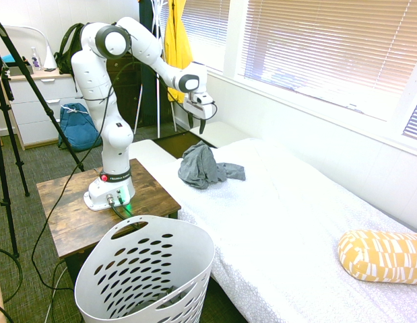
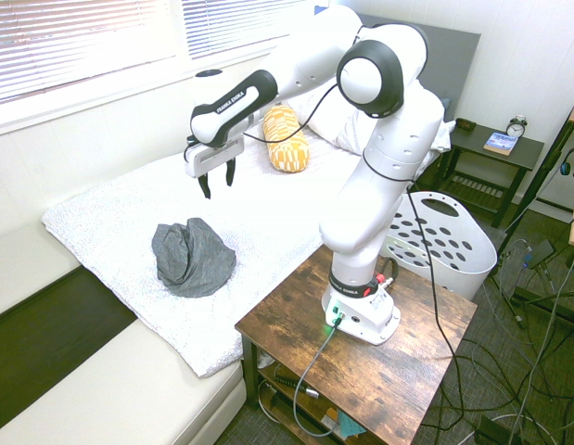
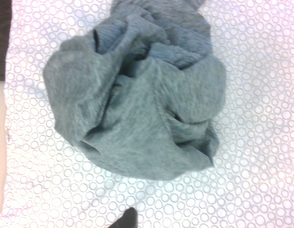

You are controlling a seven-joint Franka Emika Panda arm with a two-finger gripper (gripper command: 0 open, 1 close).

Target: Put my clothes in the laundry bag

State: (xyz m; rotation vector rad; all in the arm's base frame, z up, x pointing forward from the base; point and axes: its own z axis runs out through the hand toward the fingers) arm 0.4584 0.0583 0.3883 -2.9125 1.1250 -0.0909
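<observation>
Your gripper (image 2: 218,178) hangs above the bed with its two fingers spread apart and nothing between them. Near it, lower down, you have the dark grey garment (image 2: 193,259) lying crumpled on the patterned white bedspread (image 1: 282,202), one part of it stretched out to the side. Just beside the bed stands the wooden table (image 1: 63,212) that carries your arm (image 1: 115,128). Your white laundry basket (image 1: 188,252) is next to that table, upright, and farther along the bed lies a yellow-and-white bolster (image 1: 380,256).
</observation>
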